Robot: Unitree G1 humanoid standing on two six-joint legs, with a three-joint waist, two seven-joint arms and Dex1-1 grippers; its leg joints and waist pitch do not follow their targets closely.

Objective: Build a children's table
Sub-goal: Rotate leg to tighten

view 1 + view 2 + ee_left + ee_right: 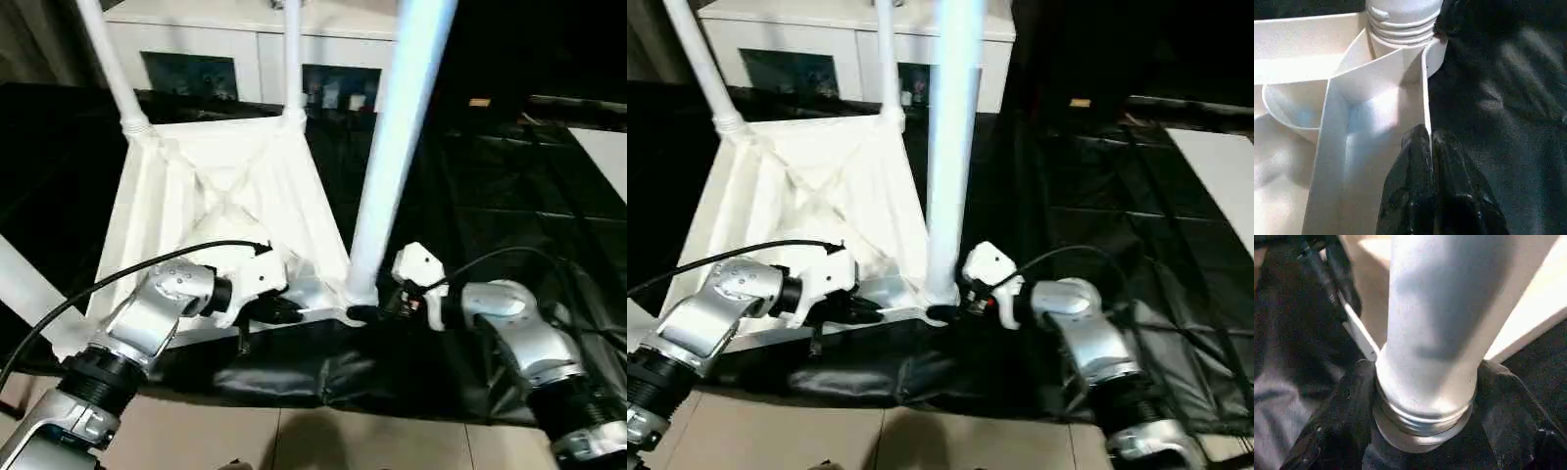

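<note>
The children's table top (220, 196) lies upside down on the black work table, ribbed underside up. Two white legs (111, 69) stand in its far corner sockets. A third leg (397, 147) rises from the near right socket, and another white tube (24, 289) slants past the near left corner. My left gripper (284, 311) is shut on the top's near rim wall (1426, 98), pinching it between both fingers (1405, 186). My right gripper (367, 313) is shut around the threaded base of the near right leg (1444, 308), one finger (1339, 426) on each side.
A white cabinet with glass doors (245, 49) stands behind the black-covered work table (490, 196). A white panel (605, 147) lies at the far right. The black cover is bunched along the table's front edge (323, 367), with tan floor (294, 441) below. Black cables trail from both wrists.
</note>
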